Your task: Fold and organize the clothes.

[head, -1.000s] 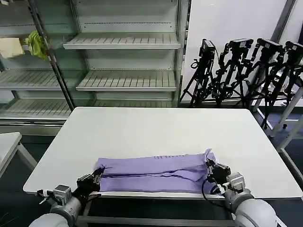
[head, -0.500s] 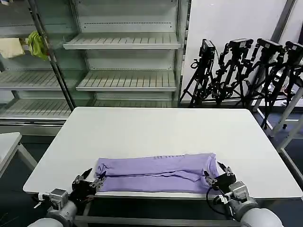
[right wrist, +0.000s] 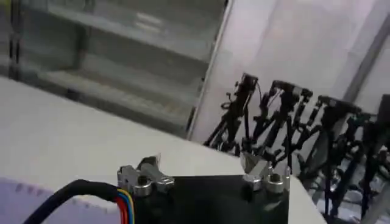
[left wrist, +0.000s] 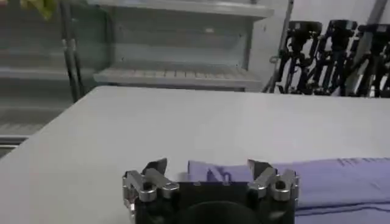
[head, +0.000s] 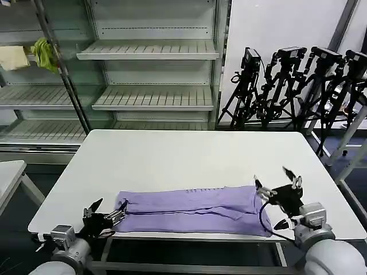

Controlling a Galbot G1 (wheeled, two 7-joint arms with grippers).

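White table (head: 189,154), folded lavender T-shirt (head: 189,207) near front edge; shelves (head: 152,51) behind.

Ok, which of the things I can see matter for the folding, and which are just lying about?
For the job:
- purple T-shirt, folded into a long strip near the table's front edge
- left gripper, open, at its left end
- right gripper, open, raised off its right end

Lying about:
- yellow-green cloth and cream cloth on the shelves
- tripods
- white table
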